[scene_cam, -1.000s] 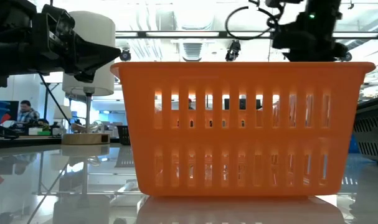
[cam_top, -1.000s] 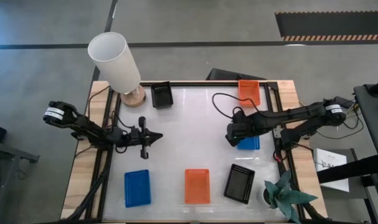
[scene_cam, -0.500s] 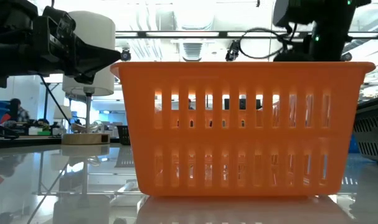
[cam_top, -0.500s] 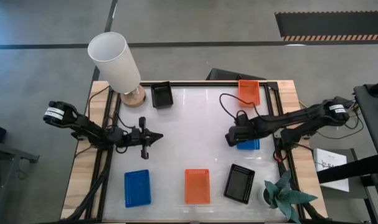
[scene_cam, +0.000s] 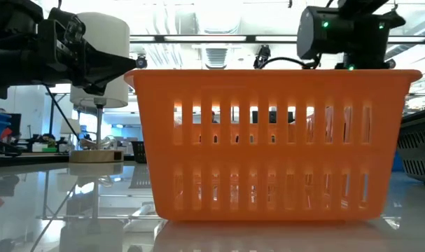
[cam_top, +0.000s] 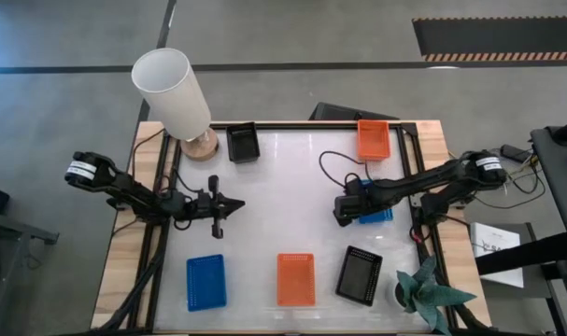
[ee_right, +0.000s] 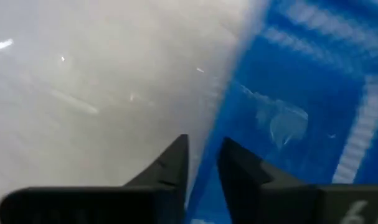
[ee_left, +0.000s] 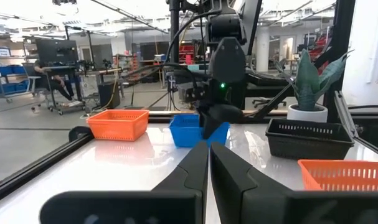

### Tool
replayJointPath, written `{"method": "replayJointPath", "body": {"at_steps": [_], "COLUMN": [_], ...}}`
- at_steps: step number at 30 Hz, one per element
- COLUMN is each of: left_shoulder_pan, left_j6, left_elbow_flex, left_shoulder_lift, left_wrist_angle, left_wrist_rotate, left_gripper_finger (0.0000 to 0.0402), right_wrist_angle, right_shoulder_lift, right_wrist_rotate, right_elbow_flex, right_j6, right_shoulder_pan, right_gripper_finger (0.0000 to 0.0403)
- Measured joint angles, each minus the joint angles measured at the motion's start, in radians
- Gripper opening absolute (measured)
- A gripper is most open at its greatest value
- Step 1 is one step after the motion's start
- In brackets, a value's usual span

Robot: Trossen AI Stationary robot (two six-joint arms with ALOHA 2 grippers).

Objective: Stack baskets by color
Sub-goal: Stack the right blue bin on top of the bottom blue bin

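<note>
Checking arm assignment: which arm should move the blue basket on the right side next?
Right. The right gripper already straddles the blue basket's wall, fingers either side of it. The left gripper is shut, hanging mid-table on the left, far from that basket.

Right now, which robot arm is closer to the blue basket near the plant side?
The right. Its fingers straddle the wall of that blue basket. The left gripper waits across the table, far from it.
</note>
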Motion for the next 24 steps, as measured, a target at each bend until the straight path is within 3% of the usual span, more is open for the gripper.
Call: {"method": "replayJointPath", "body": {"at_steps": [4, 7, 14, 24], "left_shoulder_pan": [0.0, 0.0, 0.0, 0.0], "left_j6": [-0.028, -0.036, -0.043, -0.043], "left_elbow_flex": [0.0, 0.0, 0.0, 0.0], "left_shoulder_lift": [0.0, 0.0, 0.0, 0.0], "left_wrist_angle": [0.0, -0.001, -0.002, -0.026], "left_wrist_rotate": [0.0, 0.0, 0.0, 0.0], "left_gripper_finger": [0.0, 0.0, 0.0, 0.0], "right_wrist_angle": [0.003, 0.006, 0.013, 0.01], "right_shoulder_lift": [0.055, 0.091, 0.222, 0.537], "right_wrist_rotate": [-0.005, -0.001, 0.006, -0.002], "right_elbow_flex": [0.028, 0.081, 0.302, 0.675], "right_j6": [-0.084, -0.194, -0.663, -1.316], "right_shoulder_pan": [0.0, 0.0, -0.001, -0.003], "right_gripper_finger": [0.0019, 0.0012, 0.0013, 0.0013]}}
